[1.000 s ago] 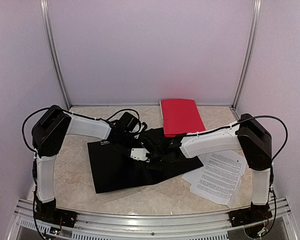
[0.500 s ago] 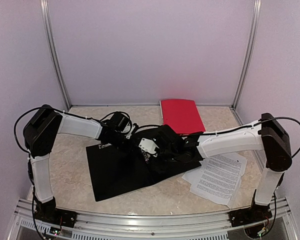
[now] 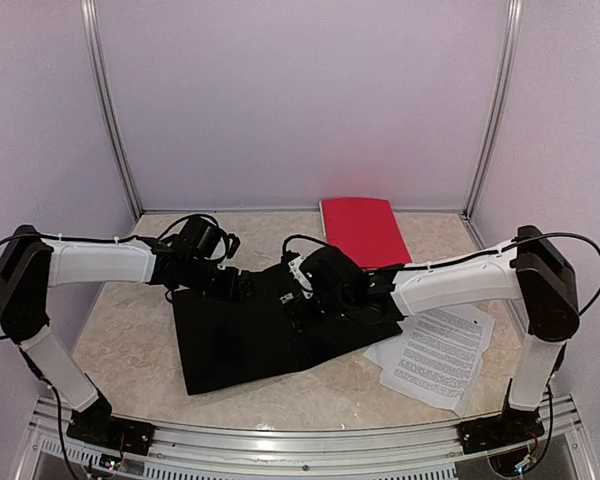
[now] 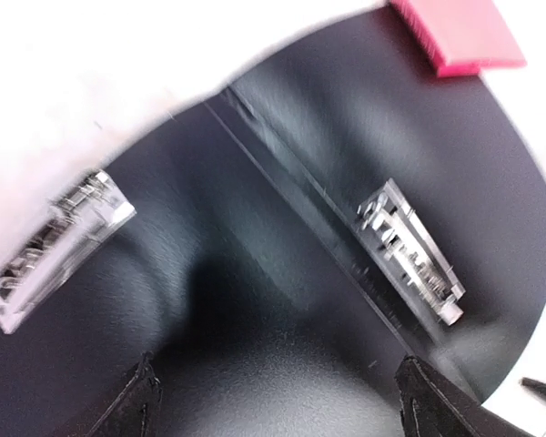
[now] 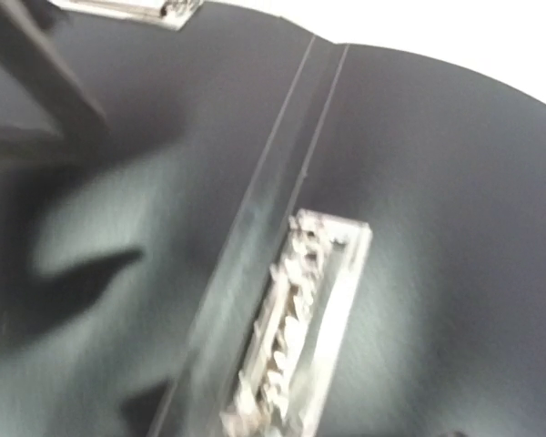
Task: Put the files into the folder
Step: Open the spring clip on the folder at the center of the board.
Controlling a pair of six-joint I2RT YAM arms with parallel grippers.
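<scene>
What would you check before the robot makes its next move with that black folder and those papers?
1. Black folder lying open and flat: ok.
2. Clips inside it uncovered: ok. Whether they are unlatched: cannot tell.
3. Left gripper open, nothing between its fingers: ok.
4. Right gripper open and empty: ok.
5. Files inside the folder: not ok, they lie on the table by its right edge.

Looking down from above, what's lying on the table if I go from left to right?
black folder, lying open → red folder → paper sheets
</scene>
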